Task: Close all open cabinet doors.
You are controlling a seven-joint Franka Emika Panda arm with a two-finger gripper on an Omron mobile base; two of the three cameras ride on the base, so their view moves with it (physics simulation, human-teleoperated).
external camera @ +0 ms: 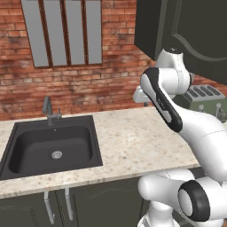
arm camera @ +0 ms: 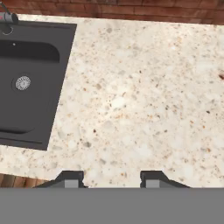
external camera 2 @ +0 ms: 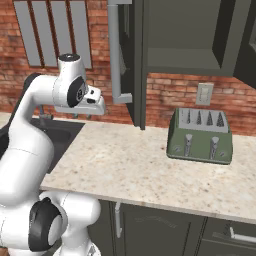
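Two cabinet doors hang open above the table (external camera 2: pixel 150 170). Left door (external camera 2: pixel 131 60) swings out edge-on toward the robot, its long grey handle (external camera 2: pixel 114 52) vertical, just right of and above the end effector (arm camera: pixel 111 177). Right door (external camera 2: pixel 239 35) stands further off. End effector points down at the table, fingers apart, holding nothing.

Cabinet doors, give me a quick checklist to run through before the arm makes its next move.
1. Left cabinet door shut: not ok, it stands swung out.
2. Its bar handle in view: ok.
3. End effector empty: ok, the fingers are apart, holding nothing.
4. End effector near the door: not ok, it points down at the counter.
5. Toaster outside the door's swing: ok, it sits to the right.
6. Right cabinet door shut: not ok, it looks swung out too.
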